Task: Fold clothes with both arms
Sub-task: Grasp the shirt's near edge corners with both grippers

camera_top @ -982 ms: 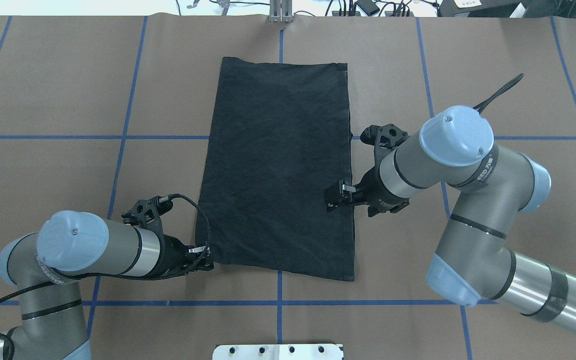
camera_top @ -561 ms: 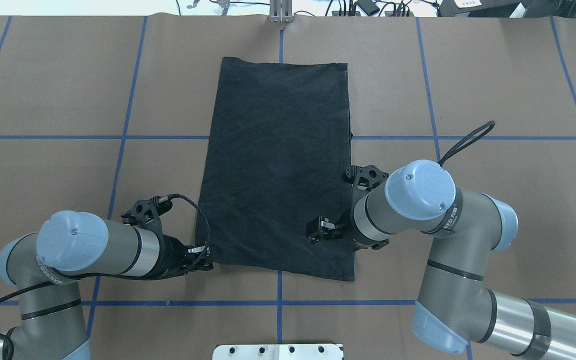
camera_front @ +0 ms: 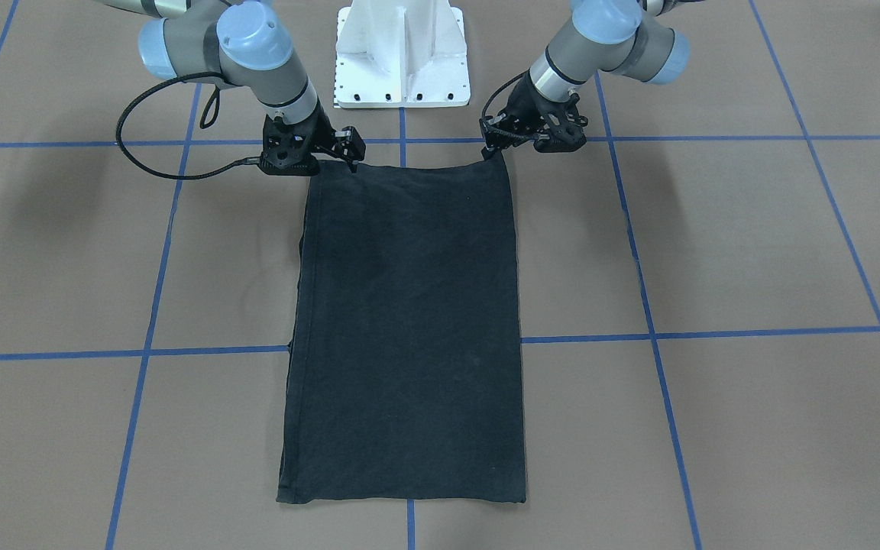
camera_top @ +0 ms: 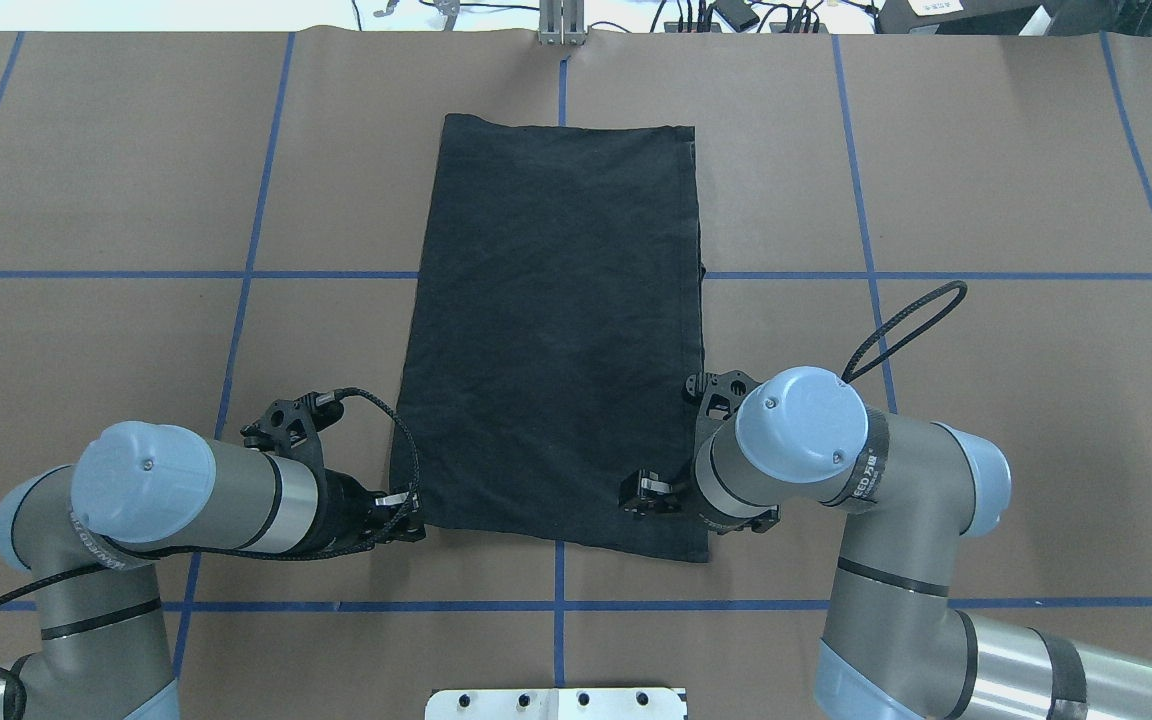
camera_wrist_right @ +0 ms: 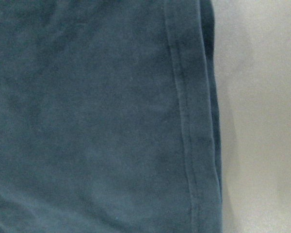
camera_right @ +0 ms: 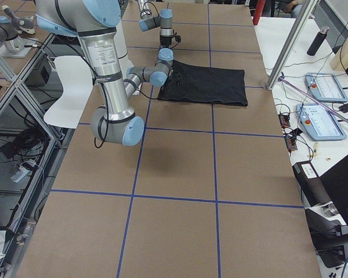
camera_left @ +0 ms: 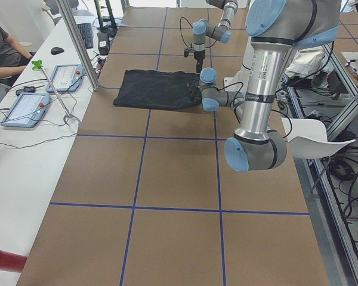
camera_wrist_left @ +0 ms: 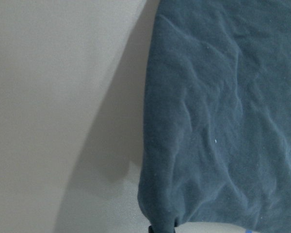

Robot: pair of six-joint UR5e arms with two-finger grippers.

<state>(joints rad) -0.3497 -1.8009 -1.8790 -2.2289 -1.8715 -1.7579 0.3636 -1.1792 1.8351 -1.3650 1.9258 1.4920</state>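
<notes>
The T-shirt [camera_top: 556, 330] lies flat on the table [camera_top: 136, 180] at the centre of the overhead frame, folded into a tall rectangle with plain black fabric facing up. Its long sides run from top to bottom of the frame. A stitched hem runs along its right-hand edge.

Left arm [camera_top: 196, 490]: enters from the lower left of the overhead frame. The left gripper [camera_top: 414, 522] sits a little above the table at the shirt's lower left corner. In the left wrist view the fabric bunches to a point at the bottom edge of the frame, so the jaws are pinched on that corner.

Right arm [camera_top: 886, 490]: enters from the lower right. The right gripper [camera_top: 648, 494] is over the shirt just inside its lower right corner, pointing downward. Its jaws are wide open; the right wrist view shows only fabric, hem and bare table.

Blue tape lines [camera_top: 236, 274] divide the brown table into squares.
</notes>
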